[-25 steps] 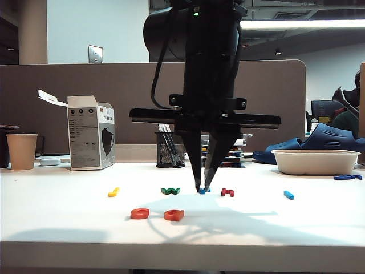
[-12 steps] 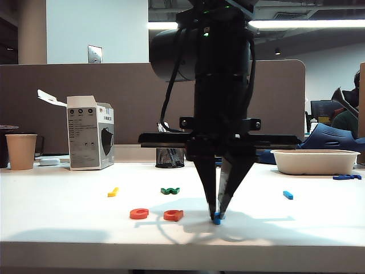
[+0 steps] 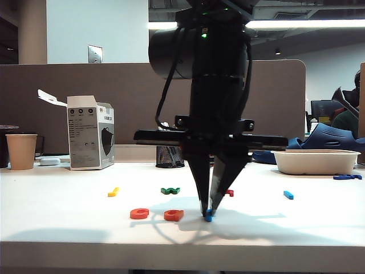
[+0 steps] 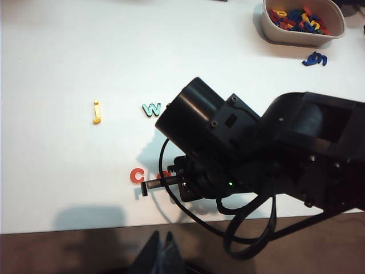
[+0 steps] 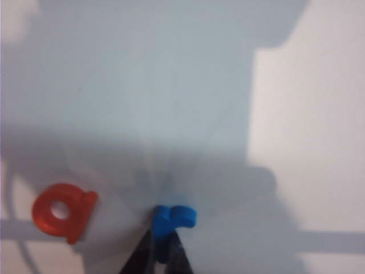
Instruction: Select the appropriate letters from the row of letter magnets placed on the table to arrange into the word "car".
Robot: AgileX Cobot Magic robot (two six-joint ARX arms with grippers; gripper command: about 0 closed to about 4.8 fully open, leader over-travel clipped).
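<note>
The blue "r" (image 3: 208,216) sits low in the middle of the exterior view, at the white table's (image 3: 68,231) front, clamped between the tips of the right gripper (image 3: 207,212), which points straight down from the big black arm filling the centre of the frame. In the right wrist view the same letter (image 5: 174,220) shows pinched between the two dark fingers (image 5: 144,258) and resting on the table. Just left of it lie the orange "a" (image 3: 174,215) and, left again, the orange "c" (image 3: 139,213), the three forming a row near the front edge. Farther back, the yellow letter (image 3: 113,192) and the green letter (image 3: 170,190) lie left of centre, the dark red letter (image 3: 229,193) peeks out behind the gripper, and a straight light blue letter (image 3: 288,195) lies to the right. At the back stand a paper cup (image 3: 21,151) at far left, a box (image 3: 90,132), a mesh pen holder (image 3: 170,150) and a white tray (image 3: 315,161) at right. The left gripper (image 4: 160,256) shows at the bottom edge of its wrist view, fingers together, over the table's edge and holding nothing.
</note>
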